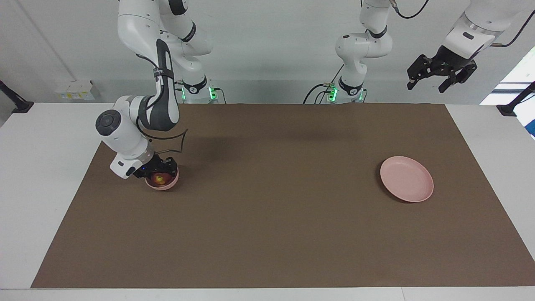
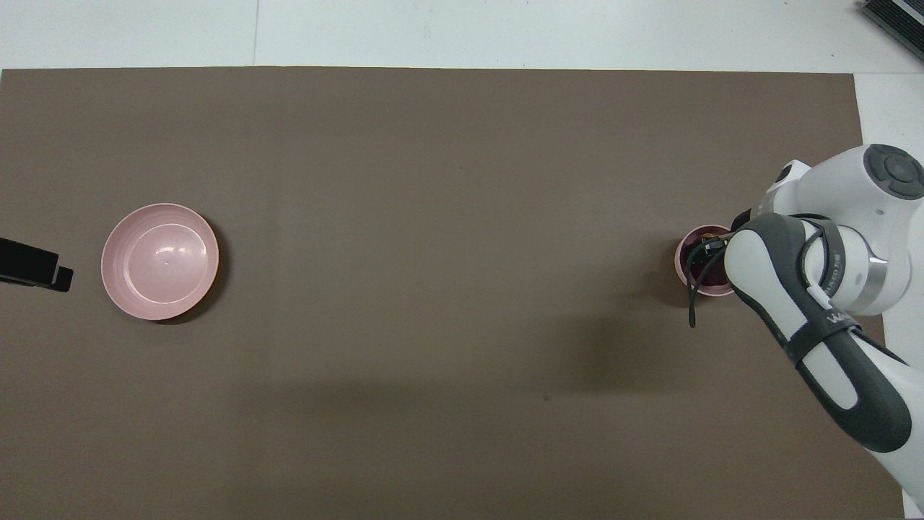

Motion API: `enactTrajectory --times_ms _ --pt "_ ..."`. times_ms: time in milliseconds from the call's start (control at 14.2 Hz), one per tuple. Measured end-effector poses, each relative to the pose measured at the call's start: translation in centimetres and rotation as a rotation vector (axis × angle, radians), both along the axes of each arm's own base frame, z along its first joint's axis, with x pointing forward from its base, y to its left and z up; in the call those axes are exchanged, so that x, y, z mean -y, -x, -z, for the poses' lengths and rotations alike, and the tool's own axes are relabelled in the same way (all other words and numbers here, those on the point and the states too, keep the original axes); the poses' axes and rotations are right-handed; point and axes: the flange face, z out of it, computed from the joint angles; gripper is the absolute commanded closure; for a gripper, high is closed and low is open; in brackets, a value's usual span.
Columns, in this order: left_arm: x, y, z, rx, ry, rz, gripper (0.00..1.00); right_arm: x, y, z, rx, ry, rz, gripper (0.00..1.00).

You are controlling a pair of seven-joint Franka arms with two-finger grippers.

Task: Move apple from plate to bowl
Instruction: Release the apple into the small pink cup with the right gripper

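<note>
At the frame's left, the right hand (image 1: 161,172), its grip apparently on the apple (image 1: 160,179), sits in the bowl (image 1: 164,184); lifting unopened would carry the fruit out, while the left hand (image 1: 439,75) waits open at upper right.

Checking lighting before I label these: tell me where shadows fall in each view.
Facing view: soft blurred shadows lie on the brown mat near the robots' bases; the plate casts a thin dark one along its left edge. Overhead view: a thin dark crescent edges the plate, and a faint shadow spreads beside the bowl under the right arm.
</note>
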Motion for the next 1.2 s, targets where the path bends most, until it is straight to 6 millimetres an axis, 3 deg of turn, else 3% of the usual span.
enactTrajectory --times_ms 212,424,1201 --pt "-0.10 -0.15 -0.08 0.005 -0.010 -0.001 0.00 0.00 0.00 0.00 0.000 0.000 0.000 0.18" --pt "-0.04 -0.25 -0.37 0.021 -0.010 -0.001 0.00 0.00 0.00 0.01 0.000 0.000 0.000 0.03" --pt "0.20 0.04 -0.16 0.021 -0.015 0.005 0.00 -0.01 -0.14 -0.26 0.006 0.000 0.000 0.00"
